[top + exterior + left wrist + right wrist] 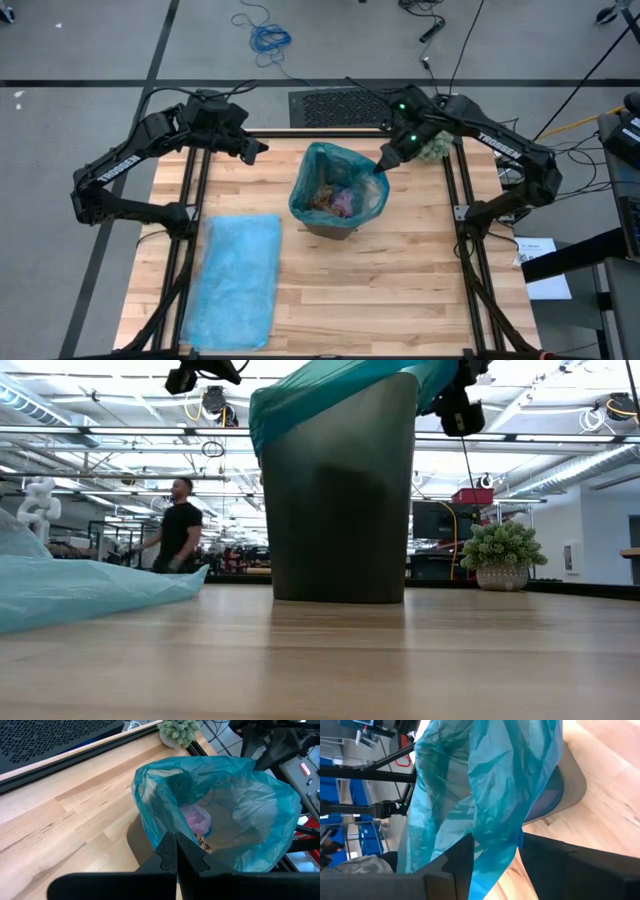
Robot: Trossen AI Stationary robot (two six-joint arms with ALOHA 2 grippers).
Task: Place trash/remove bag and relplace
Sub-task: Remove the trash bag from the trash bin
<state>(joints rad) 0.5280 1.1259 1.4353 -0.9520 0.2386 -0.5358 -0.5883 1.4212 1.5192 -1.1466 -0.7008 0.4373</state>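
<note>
At the bin's (335, 225) right rim, the right gripper (495, 852) is closing on the bag (340, 180). Trash (330, 197) is in, and next comes briefly pinching the bag, then letting go. The left gripper (176, 851) waits closed.

The table (400, 290) is pale, smooth wood in jointed planks with a soft sheen. The bin (340, 510) at frame centre looks like matt dark plastic, lined with a thin, crinkled, translucent teal plastic bag (338, 170). A like flat bag (238, 280), lower left, lies wrinkled and slightly glossy. The table frame (190, 250) is matt black metal.
</note>
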